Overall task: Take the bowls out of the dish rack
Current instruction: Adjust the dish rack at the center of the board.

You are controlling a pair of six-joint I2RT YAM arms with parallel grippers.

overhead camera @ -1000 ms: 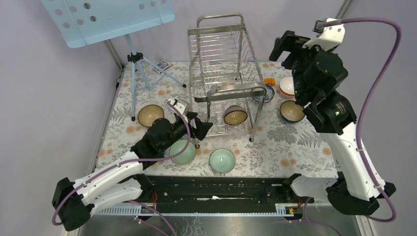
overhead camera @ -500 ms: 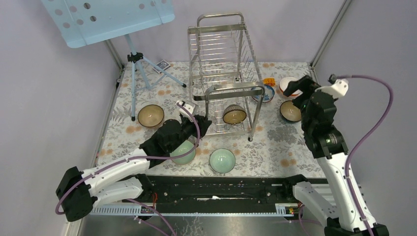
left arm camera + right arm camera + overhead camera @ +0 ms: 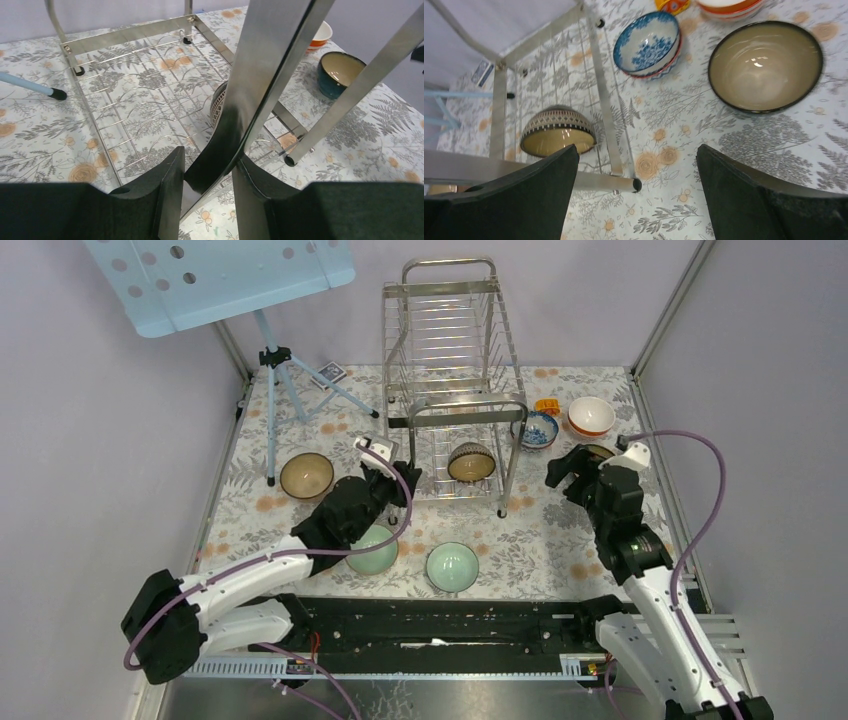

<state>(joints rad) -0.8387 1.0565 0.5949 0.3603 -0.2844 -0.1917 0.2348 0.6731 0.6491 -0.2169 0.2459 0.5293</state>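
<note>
Top view: my left gripper (image 3: 403, 480) sits at the near-left upright of the two-tier shiny steel wire dish rack (image 3: 450, 370), which stands far of centre on the floral-patterned table (image 3: 560, 540). My right gripper (image 3: 560, 470) hangs just right of the rack's near-right leg. A round ceramic banded bowl (image 3: 469, 462), brown-and-white outside and cream inside, rests in the rack's lower tier. On the table, a brown bowl (image 3: 306, 475) lies left of the rack. Nearer the arm bases, a pale green bowl (image 3: 375, 552) is partly under my left arm and a second pale green bowl (image 3: 451, 566) lies to its right. Right of the rack are a blue-and-white bowl (image 3: 537, 430) and, farther right, an orange-and-white bowl (image 3: 591, 416). Left wrist view: my two black fingers (image 3: 165, 185) are closed on the flat steel bar of the rack's side frame, one against each face. The banded bowl shows partly behind that bar, and a dark teal bowl (image 3: 340, 72) with a cream inside stands on the table to the right. Right wrist view: my jaws stand wide apart with nothing between them, above bare cloth. The banded bowl leans on its edge on the lower wires to the left. The blue-and-white bowl sits nested in a red-rimmed bowl (image 3: 664, 70), and the dark teal bowl lies upright to the right.
</note>
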